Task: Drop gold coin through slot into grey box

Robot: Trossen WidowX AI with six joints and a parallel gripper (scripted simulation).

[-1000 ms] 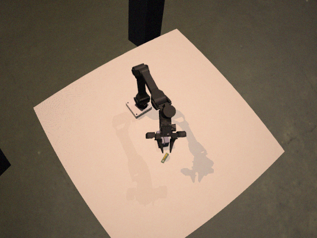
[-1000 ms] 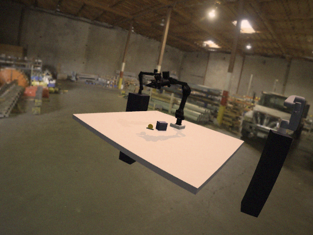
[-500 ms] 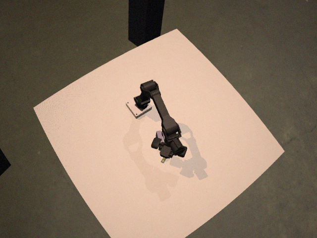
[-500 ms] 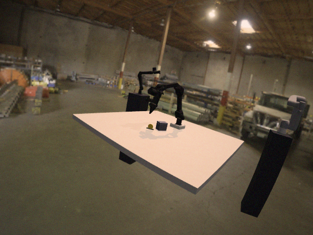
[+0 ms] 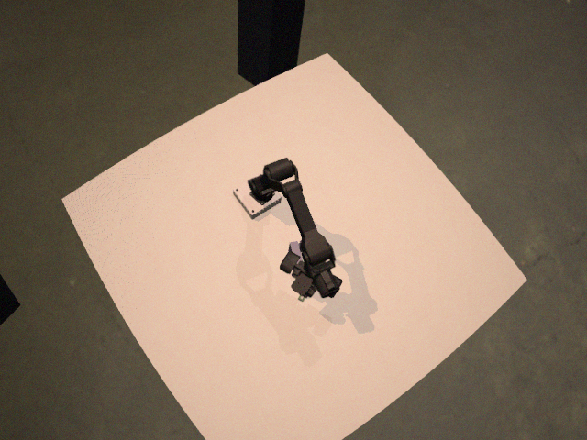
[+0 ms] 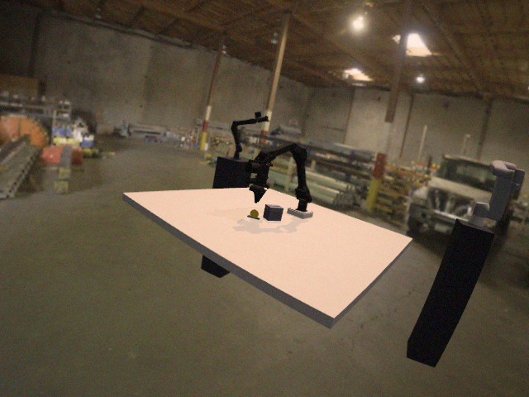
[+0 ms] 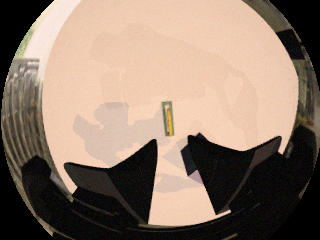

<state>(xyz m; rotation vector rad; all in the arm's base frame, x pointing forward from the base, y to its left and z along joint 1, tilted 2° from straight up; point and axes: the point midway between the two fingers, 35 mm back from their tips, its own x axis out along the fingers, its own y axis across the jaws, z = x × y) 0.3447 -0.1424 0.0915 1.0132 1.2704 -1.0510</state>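
The gold coin (image 6: 254,212) (image 7: 169,121) stands on edge in the dark-green holder (image 7: 164,119) on the table. A corner of the holder (image 5: 301,298) shows beside the arm in the top view. The grey box (image 5: 294,247) (image 6: 273,212) (image 7: 188,161) stands beside the holder, on the arm-base side. The arm covers most of it in the top view, and a finger partly hides it in the wrist view. Its slot is not visible. My gripper (image 6: 257,201) (image 7: 172,141) points down above the coin and holder, partly open with nothing between its fingers.
The arm's pale base plate (image 5: 252,212) (image 6: 299,212) is on the table (image 5: 189,213) (image 6: 298,256), beyond the box. A black pedestal (image 5: 270,42) (image 6: 231,173) stands by one table edge. Another pedestal (image 6: 431,290) carries a grey arm (image 6: 499,196) off to the right.
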